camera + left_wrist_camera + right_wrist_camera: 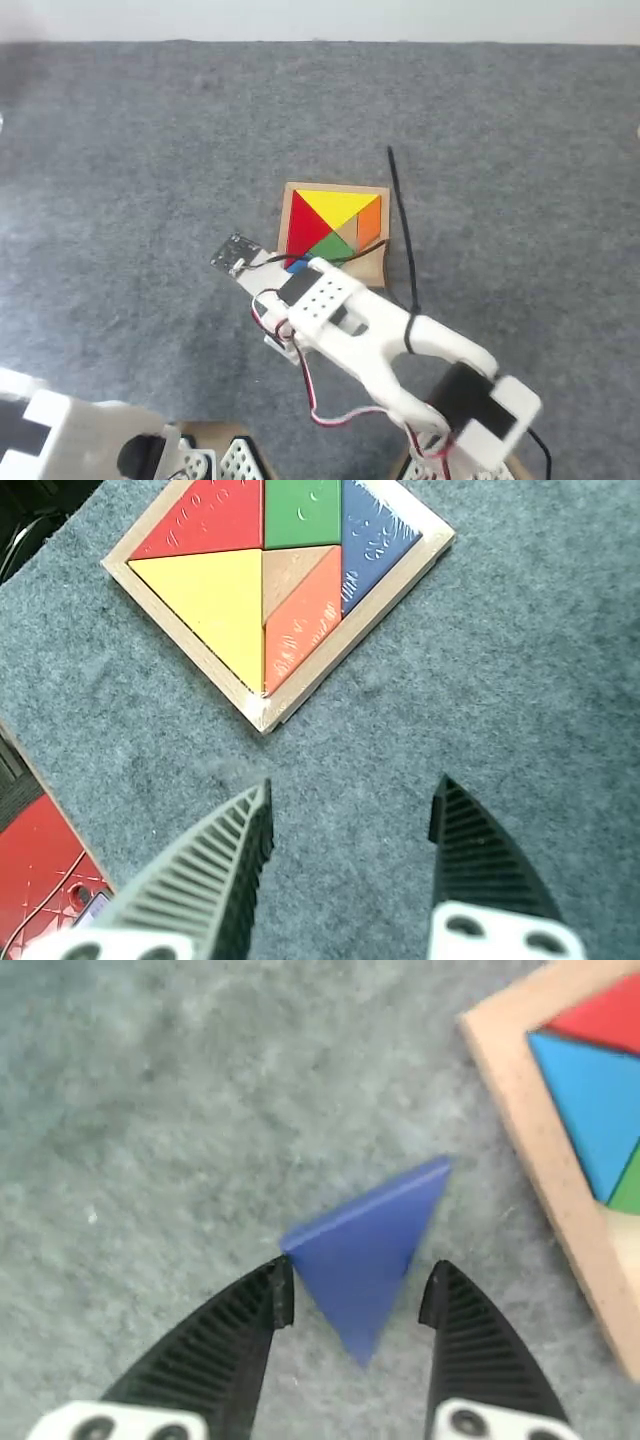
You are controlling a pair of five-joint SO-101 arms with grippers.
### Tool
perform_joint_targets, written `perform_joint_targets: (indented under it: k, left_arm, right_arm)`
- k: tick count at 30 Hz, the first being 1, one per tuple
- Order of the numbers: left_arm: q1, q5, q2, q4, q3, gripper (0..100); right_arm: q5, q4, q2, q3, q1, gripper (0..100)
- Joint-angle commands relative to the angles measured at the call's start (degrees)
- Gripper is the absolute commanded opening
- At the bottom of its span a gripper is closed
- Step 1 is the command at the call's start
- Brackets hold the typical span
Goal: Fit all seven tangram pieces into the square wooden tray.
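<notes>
The right gripper (362,1268) straddles a blue triangle (370,1240) beside the tray (510,1070).

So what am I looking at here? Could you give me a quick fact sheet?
Tray: square wooden tray on grey carpet, mostly filled with coloured pieces
Gap: triangular bare-wood patch in the tray, seemingly unfilled
Loose piece: blue triangle on the carpet beside the tray
Right claw: open, straddling the blue triangle
Left claw: open, over bare carpet, short of the tray
</notes>
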Motion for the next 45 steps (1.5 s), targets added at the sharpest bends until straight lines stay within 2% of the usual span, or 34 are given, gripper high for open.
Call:
perform_joint_targets:
  k: [1,6,24,34,36,39,45]
  left_arm:
    - [-0.4,0.0,-3.5,-1.1,-0.7,25]
    - [-0.1,0.0,-3.5,-1.1,-0.7,25]
    - [-0.1,0.0,-3.5,-1.1,-0.7,25]
    - [-0.4,0.0,-3.5,-1.1,-0.7,25]
    - [-0.4,0.0,-3.5,-1.1,-0.7,25]
    - [-0.4,0.0,-3.5,-1.1,-0.7,25]
    - [-0.4,0.0,-3.5,-1.1,-0.7,25]
  right_arm:
    - [-2.6,-0.7,0.6,-4.7,-0.2,22.3]
    - [-6.5,-1.0,1.3,-5.7,-0.2,22.3]
    - [-6.5,-2.2,2.8,-4.0,-2.6,22.3]
    - [-6.4,-1.6,8.0,-4.9,0.5,21.9]
    - [-6.4,-1.6,8.0,-4.9,0.6,19.2]
    - [-5.9,-1.6,8.0,-4.9,0.6,8.4]
    - [-5.5,2.2,7.9,-6.4,1.0,9.2]
